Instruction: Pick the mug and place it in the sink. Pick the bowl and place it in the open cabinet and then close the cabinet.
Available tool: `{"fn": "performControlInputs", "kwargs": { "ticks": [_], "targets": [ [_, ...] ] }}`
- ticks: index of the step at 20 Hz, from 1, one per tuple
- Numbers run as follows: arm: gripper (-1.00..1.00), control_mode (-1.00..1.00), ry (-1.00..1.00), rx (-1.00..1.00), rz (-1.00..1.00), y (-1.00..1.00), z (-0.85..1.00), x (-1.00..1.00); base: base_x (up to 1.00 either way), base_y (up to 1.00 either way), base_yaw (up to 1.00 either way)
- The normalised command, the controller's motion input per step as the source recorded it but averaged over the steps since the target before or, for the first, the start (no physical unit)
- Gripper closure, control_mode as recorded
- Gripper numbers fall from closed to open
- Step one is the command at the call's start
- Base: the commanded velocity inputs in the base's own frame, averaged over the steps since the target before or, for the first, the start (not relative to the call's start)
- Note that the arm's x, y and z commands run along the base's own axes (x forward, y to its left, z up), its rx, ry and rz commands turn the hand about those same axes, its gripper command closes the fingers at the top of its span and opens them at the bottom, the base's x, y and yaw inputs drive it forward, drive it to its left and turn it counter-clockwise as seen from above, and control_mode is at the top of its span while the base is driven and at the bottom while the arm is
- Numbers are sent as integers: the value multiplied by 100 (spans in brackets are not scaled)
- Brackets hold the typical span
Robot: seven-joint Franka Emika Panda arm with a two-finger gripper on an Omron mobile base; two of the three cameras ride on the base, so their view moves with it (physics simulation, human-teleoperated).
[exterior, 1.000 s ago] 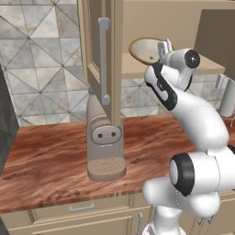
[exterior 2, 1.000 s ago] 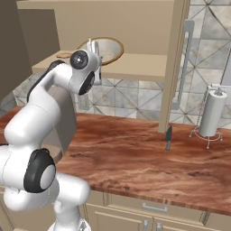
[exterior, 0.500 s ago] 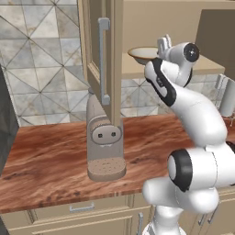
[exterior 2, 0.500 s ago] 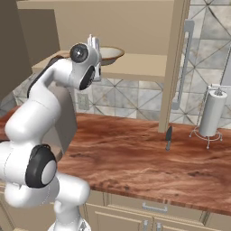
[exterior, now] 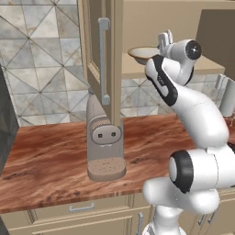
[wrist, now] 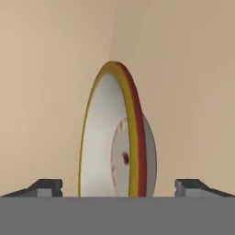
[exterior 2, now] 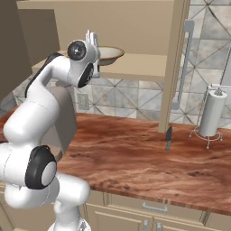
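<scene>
The bowl (exterior: 143, 54) sits on the inner shelf (exterior: 206, 67) of the open cabinet (exterior 2: 135, 20), resting on its small foot, off-white inside and tan-grey outside in the base views; in the hand view the bowl (wrist: 117, 137) appears on edge because the camera is rolled, with a yellow and red band along its rim and the plain beige cabinet wall behind it; the end effector (exterior: 164, 39) is raised to shelf height just beside the bowl, and in the right base view the end effector (exterior 2: 92, 38) stands at the bowl's (exterior 2: 108, 54) near side; its two dark fingertips (wrist: 46, 187) sit far apart at either side of the hand view, well clear of the bowl's rim on both sides, so the end effector is released and grasps nothing; the cabinet door (exterior: 103, 59) stands swung out toward the room with its long silver bar handle (exterior: 104, 59) facing forward, and in the right base view the other door edge (exterior 2: 173, 67) hangs open too, with its handle (exterior 2: 184, 63); below, the reddish-brown bench (exterior: 50, 156) carries a tall rounded tan appliance (exterior: 103, 142) on its left part; on the right part of the bench (exterior 2: 149, 162) a small dark knife (exterior 2: 168, 137) stands near the door's lower corner, and a paper towel roll on a wire stand (exterior 2: 212, 115) is farther right by the tiled wall (exterior 2: 113, 97).
</scene>
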Motion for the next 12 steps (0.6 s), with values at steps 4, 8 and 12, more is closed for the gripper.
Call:
{"fn": "performControlInputs", "kwargs": {
  "ticks": [4, 8, 12],
  "targets": [
    [-100, -100, -12, 0, 4, -14, 8, -54, 0, 0, 0],
    [-100, -100, -3, 0, 7, -2, 69, -45, 0, 0, 0],
    [-100, -100, 2, 0, 3, 0, 56, -52, 0, 0, 0]
  ]
}}
